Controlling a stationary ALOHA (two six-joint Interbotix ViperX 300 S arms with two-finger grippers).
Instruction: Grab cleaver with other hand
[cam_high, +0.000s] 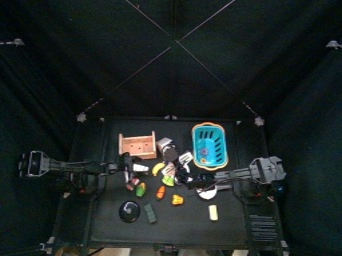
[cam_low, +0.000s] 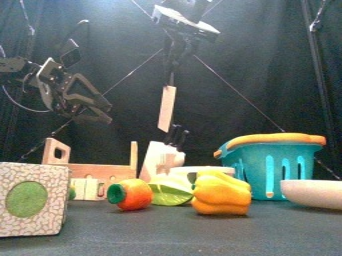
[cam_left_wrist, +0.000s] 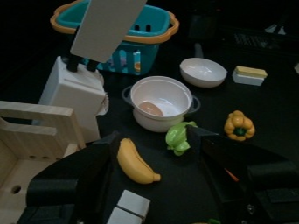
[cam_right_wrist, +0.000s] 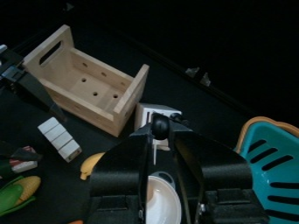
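The cleaver (cam_low: 166, 108) hangs blade down in mid-air over the white knife block (cam_low: 163, 160), its pale blade broad and flat. My right gripper (cam_right_wrist: 156, 131) is shut on the cleaver's black handle (cam_right_wrist: 156, 126) from above; it also shows high up in the front view (cam_low: 182, 24). In the left wrist view the blade (cam_left_wrist: 107, 31) hangs above the knife block (cam_left_wrist: 75, 87). My left gripper (cam_left_wrist: 158, 188) is open and empty, well above the table a short way from the block, with a banana (cam_left_wrist: 138, 162) between its jaws' line of sight.
A wooden crate (cam_high: 139, 146) stands at the back left and a teal basket (cam_high: 210, 145) at the back right. A white pot (cam_left_wrist: 159, 101), a small white bowl (cam_left_wrist: 204, 72), a yellow pepper (cam_left_wrist: 239, 125) and lettuce (cam_left_wrist: 180, 137) lie around the block. A patterned box (cam_low: 32, 200) stands front left.
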